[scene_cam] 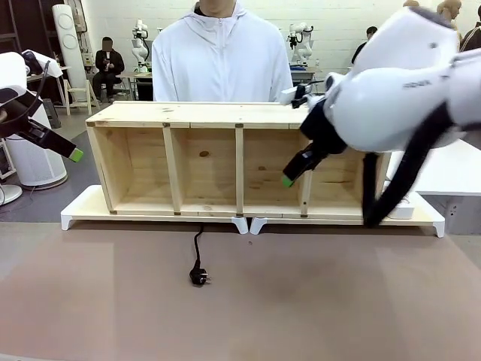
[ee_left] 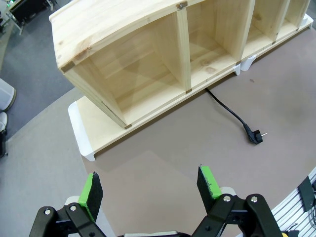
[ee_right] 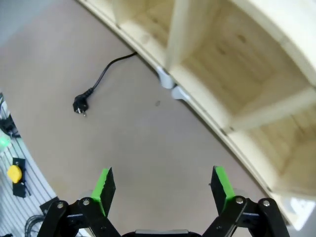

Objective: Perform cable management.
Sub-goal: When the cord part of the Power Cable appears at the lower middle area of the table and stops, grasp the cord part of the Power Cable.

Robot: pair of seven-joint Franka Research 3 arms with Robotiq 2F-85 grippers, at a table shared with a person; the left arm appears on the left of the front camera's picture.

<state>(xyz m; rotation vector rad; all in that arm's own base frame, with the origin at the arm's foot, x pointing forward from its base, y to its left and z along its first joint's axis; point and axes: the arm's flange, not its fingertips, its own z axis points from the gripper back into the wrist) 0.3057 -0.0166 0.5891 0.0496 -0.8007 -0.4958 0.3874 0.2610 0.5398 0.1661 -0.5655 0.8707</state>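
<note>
The cable (scene_cam: 197,248) is a thin black cord that comes out from under the wooden shelf and ends in a round black plug (scene_cam: 198,277) lying on the brown table. The cable (ee_left: 232,112) and plug (ee_left: 256,136) also show in the left wrist view, and the cable (ee_right: 106,71) with its plug (ee_right: 79,105) in the right wrist view. My left gripper (ee_left: 150,190) hangs open above the table's left part, empty. My right gripper (ee_right: 163,190) is open and empty too, held high at the right, in front of the shelf; one green fingertip (scene_cam: 287,181) shows.
A long wooden shelf (scene_cam: 240,113) with several open compartments stands on white risers (scene_cam: 75,214) along the table's far side. A person in a white hooded top (scene_cam: 222,60) stands behind it. The brown table (scene_cam: 338,301) spreads in front of the shelf.
</note>
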